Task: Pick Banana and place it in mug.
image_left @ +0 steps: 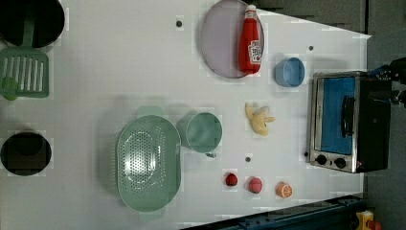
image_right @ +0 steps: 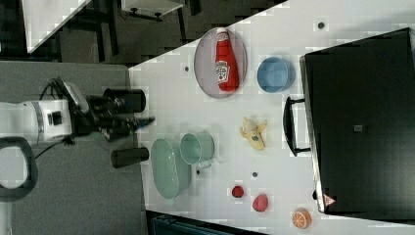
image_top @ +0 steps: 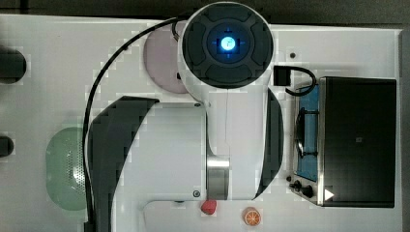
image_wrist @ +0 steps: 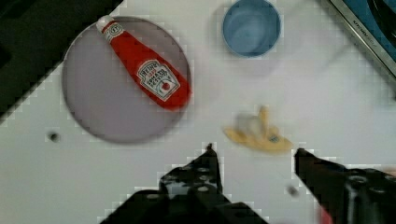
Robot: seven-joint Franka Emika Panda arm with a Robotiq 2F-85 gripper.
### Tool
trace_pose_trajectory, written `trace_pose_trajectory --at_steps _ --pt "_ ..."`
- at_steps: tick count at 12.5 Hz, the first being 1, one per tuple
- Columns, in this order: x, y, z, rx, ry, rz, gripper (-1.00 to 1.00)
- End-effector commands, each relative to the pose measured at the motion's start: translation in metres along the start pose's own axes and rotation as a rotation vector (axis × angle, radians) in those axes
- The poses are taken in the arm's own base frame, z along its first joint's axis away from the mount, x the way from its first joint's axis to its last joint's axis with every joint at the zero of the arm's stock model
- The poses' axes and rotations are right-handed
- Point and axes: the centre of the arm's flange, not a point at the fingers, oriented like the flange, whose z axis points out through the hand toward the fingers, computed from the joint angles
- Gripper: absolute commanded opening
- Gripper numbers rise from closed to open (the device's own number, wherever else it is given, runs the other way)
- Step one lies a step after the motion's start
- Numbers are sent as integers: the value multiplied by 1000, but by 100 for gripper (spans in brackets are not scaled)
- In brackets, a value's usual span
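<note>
The peeled yellow banana point(image_left: 259, 119) lies on the white table between the teal-green mug point(image_left: 203, 132) and the toaster oven point(image_left: 342, 122). The right view shows the banana point(image_right: 253, 132) to the right of the mug point(image_right: 196, 148), about a hand's width away. In the wrist view my gripper point(image_wrist: 254, 149) is open above the table. Its two black fingers stand apart with nothing between them, and the banana point(image_wrist: 259, 135) lies just beyond the tips. In the right view the gripper point(image_right: 144, 121) hangs at the table's left end. The mug stands upright.
A ketchup bottle point(image_left: 251, 40) lies on a lilac plate point(image_left: 220, 40), with a light-blue cup point(image_left: 289, 72) beside it. A pale-green perforated bowl point(image_left: 148, 163) touches the mug. Two red fruits point(image_left: 255, 184) and an orange slice point(image_left: 285, 189) sit near the table edge. My arm point(image_top: 193, 145) covers the table's middle in the top view.
</note>
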Motion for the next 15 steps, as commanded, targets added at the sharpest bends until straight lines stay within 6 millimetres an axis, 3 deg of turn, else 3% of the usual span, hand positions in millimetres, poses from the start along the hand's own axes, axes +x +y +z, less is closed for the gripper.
trace_pose_trajectory --at_steps 1,3,5,9,15 --pt "-56 92 -79 2 -34 14 59" --pt "-55 91 -75 -4 -40 14 99" --pt "-55 88 -55 -32 -69 9 100" --pt "-45 75 26 -61 -100 -28 100" --pt "-32 59 155 -38 -83 -258 100"
